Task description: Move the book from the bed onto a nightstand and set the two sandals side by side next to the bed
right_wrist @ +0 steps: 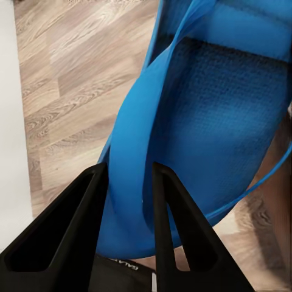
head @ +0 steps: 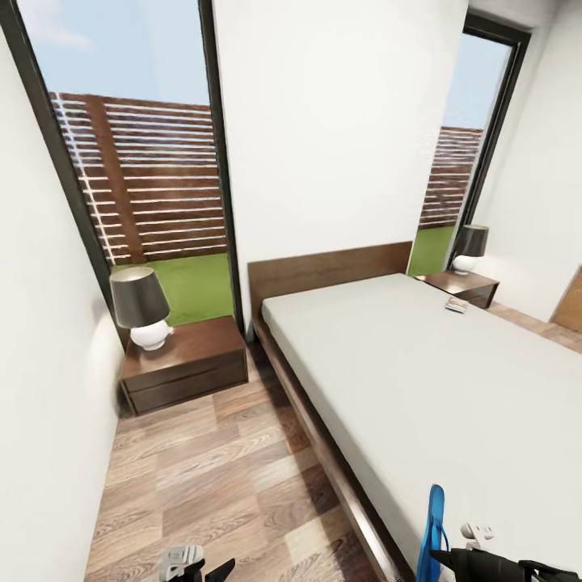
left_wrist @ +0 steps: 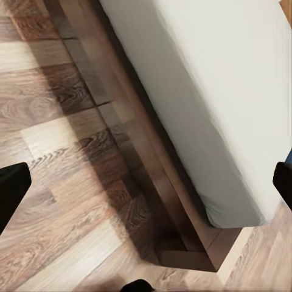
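Right pincer [right_wrist: 129,176] clamped on a blue sandal [right_wrist: 201,121] strap, above the floor. Left pincer [left_wrist: 146,182] released beside the bed [head: 420,380] frame. Book [head: 457,305] on mattress far corner; lamp [head: 141,311] crowds near nightstand [head: 190,360]. Lettering unreadable.

White walls [head: 339,121], wood-plank floor [head: 210,469]
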Tool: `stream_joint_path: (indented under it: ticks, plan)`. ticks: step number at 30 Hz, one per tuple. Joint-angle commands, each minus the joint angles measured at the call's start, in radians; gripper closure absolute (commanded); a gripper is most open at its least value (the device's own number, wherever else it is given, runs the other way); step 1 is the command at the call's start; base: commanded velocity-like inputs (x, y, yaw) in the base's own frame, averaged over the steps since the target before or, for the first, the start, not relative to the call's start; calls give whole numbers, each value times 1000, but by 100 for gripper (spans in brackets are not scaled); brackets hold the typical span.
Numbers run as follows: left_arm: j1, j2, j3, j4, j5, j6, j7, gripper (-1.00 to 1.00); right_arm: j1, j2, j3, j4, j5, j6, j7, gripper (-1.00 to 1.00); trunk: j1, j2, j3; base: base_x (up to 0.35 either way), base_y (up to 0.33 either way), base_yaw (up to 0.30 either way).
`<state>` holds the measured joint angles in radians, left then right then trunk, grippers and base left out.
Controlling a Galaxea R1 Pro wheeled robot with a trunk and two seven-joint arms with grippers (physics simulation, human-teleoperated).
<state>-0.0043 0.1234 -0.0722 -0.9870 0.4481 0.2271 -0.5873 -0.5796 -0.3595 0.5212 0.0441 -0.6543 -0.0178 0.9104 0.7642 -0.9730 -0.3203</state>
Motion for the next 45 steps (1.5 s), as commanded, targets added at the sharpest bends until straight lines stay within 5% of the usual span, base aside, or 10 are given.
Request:
stream_joint_path:
  ticks: [1, 45]
  plan:
    - [0, 1, -1, -1, 11, 9, 0, -100, -2, 1, 8, 3, -10, -1, 7, 100, 0, -1, -2, 0, 0, -231]
    - [0, 0, -1, -1, 11, 9, 1, -100, -2, 1, 8, 3, -10, -1, 7, 100, 0, -1, -40, 0, 0, -231]
